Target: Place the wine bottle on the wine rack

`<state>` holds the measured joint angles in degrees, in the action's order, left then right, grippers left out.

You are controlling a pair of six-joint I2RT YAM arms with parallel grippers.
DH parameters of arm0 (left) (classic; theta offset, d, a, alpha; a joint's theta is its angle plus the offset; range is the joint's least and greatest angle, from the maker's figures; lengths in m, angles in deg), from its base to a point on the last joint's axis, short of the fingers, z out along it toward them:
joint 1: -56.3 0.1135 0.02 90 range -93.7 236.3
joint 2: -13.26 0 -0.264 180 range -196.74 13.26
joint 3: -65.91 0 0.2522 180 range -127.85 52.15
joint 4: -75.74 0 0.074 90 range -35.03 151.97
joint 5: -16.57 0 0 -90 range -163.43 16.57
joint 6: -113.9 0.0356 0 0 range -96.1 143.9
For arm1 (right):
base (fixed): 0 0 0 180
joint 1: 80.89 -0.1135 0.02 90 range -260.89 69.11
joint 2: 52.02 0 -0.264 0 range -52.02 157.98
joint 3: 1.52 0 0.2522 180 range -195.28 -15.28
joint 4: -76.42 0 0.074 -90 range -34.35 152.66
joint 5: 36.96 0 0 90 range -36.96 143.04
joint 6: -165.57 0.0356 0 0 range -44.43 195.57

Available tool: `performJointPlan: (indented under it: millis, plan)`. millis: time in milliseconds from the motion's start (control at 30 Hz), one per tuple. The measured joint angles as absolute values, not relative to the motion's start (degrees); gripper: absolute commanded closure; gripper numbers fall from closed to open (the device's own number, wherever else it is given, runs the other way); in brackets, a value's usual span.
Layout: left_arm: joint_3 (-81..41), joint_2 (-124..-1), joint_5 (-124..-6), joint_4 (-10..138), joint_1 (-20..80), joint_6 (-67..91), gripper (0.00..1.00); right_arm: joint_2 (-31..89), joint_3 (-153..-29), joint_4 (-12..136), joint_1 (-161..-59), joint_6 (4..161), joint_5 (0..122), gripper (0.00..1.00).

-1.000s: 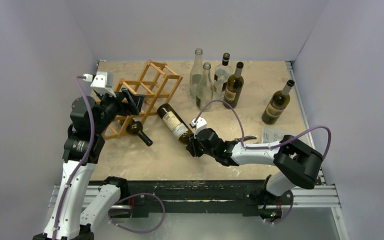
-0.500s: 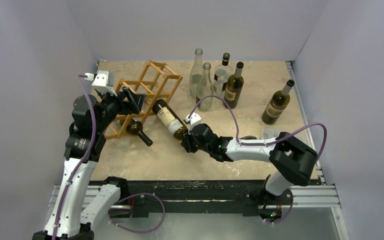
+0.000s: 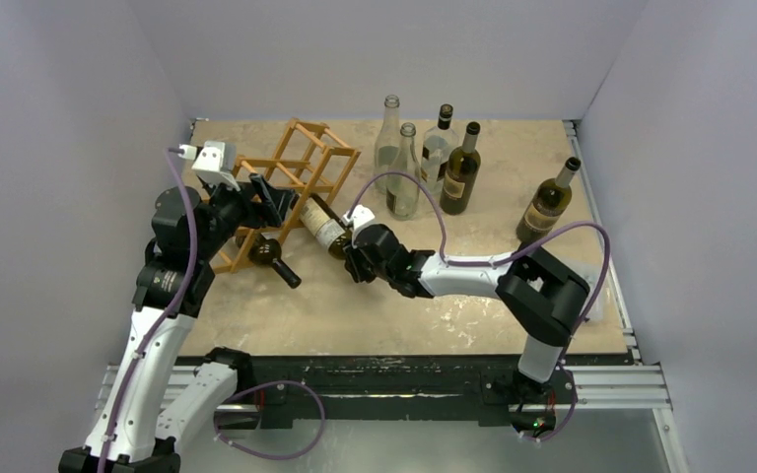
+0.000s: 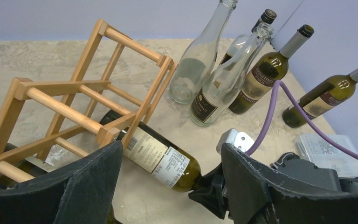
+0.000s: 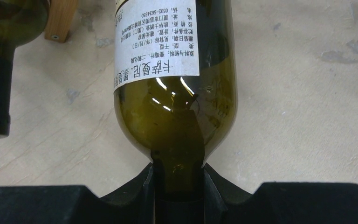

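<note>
The wine rack, a light wooden lattice, stands at the back left and also shows in the left wrist view. My right gripper is shut on the neck of a dark green wine bottle with a cream label. The bottle lies slanted, base end in among the rack's lower bars. The right wrist view shows the fingers clamped on the neck below the bottle's shoulder. My left gripper hangs open and empty just above the rack's front and the bottle.
A second dark bottle lies in the rack's bottom cell, neck sticking out toward the front. Three clear bottles and one dark one stand at the back. Another bottle stands at the right. A plastic box lies near it.
My right gripper has pushed the wine bottle left and away, so its base has gone in among the rack's bars. My left gripper has shifted slightly right above the rack.
</note>
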<state>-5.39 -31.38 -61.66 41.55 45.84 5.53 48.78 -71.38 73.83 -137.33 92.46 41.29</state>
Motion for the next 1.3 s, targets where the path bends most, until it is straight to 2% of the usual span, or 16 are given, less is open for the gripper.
performJointPlan:
  millis: [867, 1300]
  plan:
    - [-5.08, -32.58, -63.48, 41.55, 44.94, 7.15, 0.24, 63.22, -92.82, 66.38, -133.77, 85.42, 43.85, 1.00]
    - [-5.08, -32.58, -63.46, 41.53, 44.94, 7.17, 0.24, 66.83, -97.59, 65.99, -133.64, 83.96, 43.54, 1.00]
